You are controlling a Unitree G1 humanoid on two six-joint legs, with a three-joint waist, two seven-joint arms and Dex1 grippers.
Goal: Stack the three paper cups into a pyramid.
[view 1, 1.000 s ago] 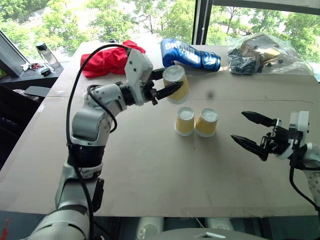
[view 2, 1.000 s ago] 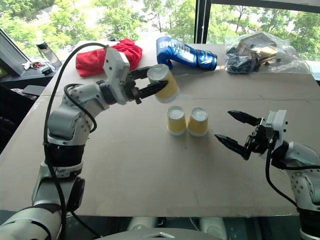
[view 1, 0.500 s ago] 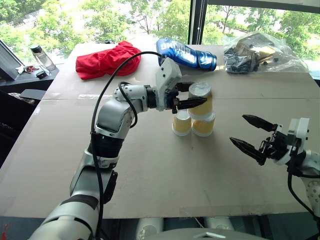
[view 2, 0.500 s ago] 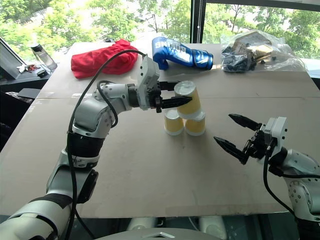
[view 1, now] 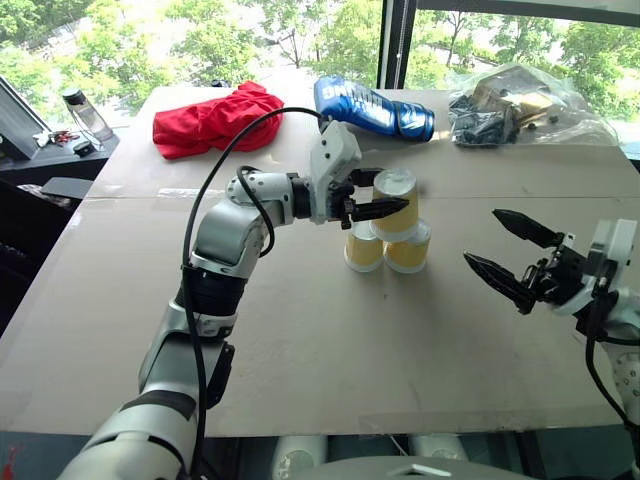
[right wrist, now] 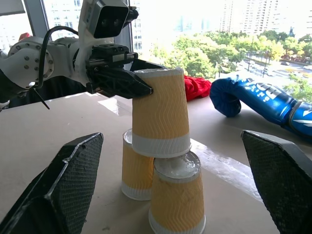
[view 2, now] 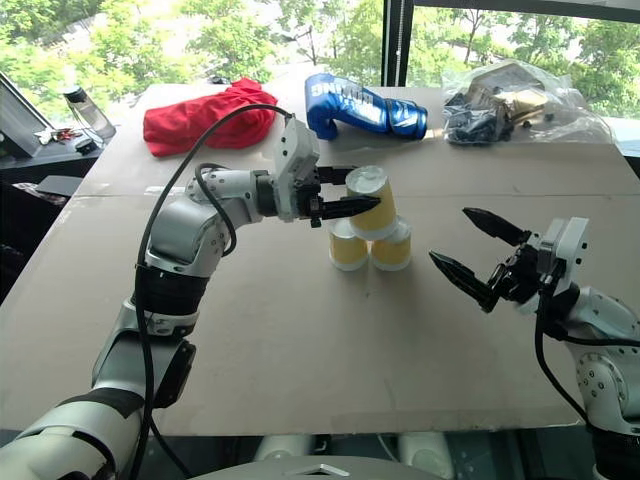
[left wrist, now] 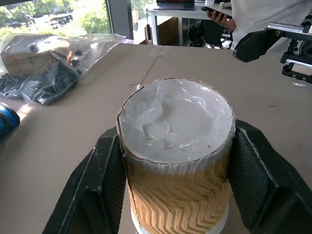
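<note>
1. Left gripper (view 1: 385, 200) is clamped on the top cup (view 1: 396, 203), upside down.
2. That cup rests on the two base cups (view 1: 386, 248) directly under the fingers.
3. Right gripper (view 1: 507, 261) gapes wide, empty, well apart from the pyramid (right wrist: 161, 165).

One cup (view 1: 395, 204) sits atop two side-by-side cups (view 1: 386, 250) on the table (view 1: 300, 330).

I see two yellow-tan ribbed paper cups (view 1: 385, 249) standing upside down, side by side, near the middle of the table and nearer its far edge, with the third cup (view 1: 396, 204) upside down on their white bases, tilted slightly.
</note>
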